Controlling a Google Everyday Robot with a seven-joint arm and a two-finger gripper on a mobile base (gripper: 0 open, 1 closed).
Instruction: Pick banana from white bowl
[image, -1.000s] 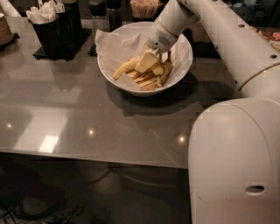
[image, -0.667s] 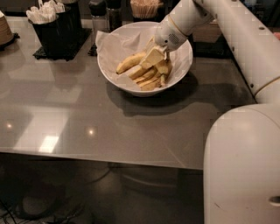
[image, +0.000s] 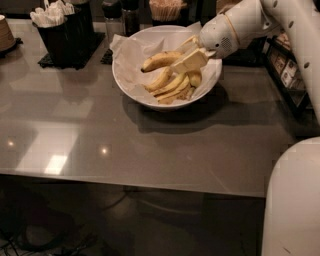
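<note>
The smooth grey glossy desk (image: 150, 145) fills most of the view, with light spots reflected toward its near left corner. The robot's rounded white body (image: 295, 200) rises at the near right corner, and its white arm (image: 250, 22) reaches in over the far right edge.

Near the far edge, a little right of the middle, stands the large round glossy white bowl (image: 131, 82), lined with crinkled white paper (image: 132, 47) that sticks up past the rim. At the far left corner sits a black box-shaped holder (image: 62, 42) stuffed with white packets (what they are is not clear), on a dark mat.

The thick, curved yellow banana with brown patches (image: 159, 61) lies in the far half of the bowl, on top of the paper. Slimmer yellow bananas (image: 170, 86) lie in a fan just in front of it.

The cream-coloured two-finger tool (image: 190, 51) hangs over the bowl's right side, above the fruit. Its fingers (image: 192, 60) are spread, with the lower one just beside the thick banana's right end; they pinch nothing.
</note>
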